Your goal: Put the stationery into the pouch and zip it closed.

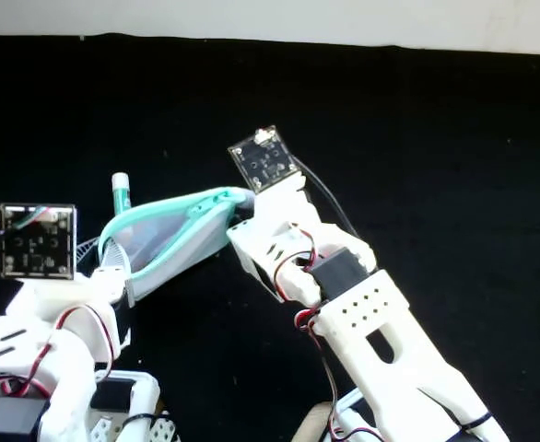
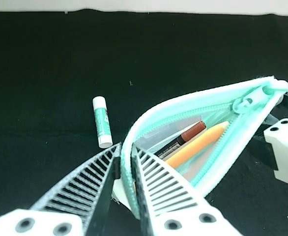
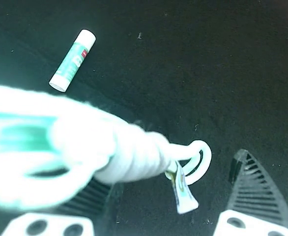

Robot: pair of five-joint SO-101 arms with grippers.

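The teal pouch [image 1: 164, 238] hangs open between my two arms, its zipper undone. Inside it lie a brown-capped marker [image 2: 182, 139] and an orange pen [image 2: 198, 144]. My left gripper [image 2: 126, 148] is shut on the pouch's rim at its near end. At the other end, my right gripper [image 3: 176, 169] is open, one finger under the pouch's tip. A cord loop and a small tag [image 3: 183, 192] hang in the gap between the fingers. A green and white glue stick [image 2: 102, 121] lies on the table just beyond the pouch [image 2: 217, 147].
Black cloth [image 1: 417, 129] covers the table. The glue stick [image 1: 121, 191] lies partly behind the pouch's far side. The right arm's body [image 1: 371, 322] crosses the lower middle of the high view. A white wall edge [image 1: 252, 18] runs along the back.
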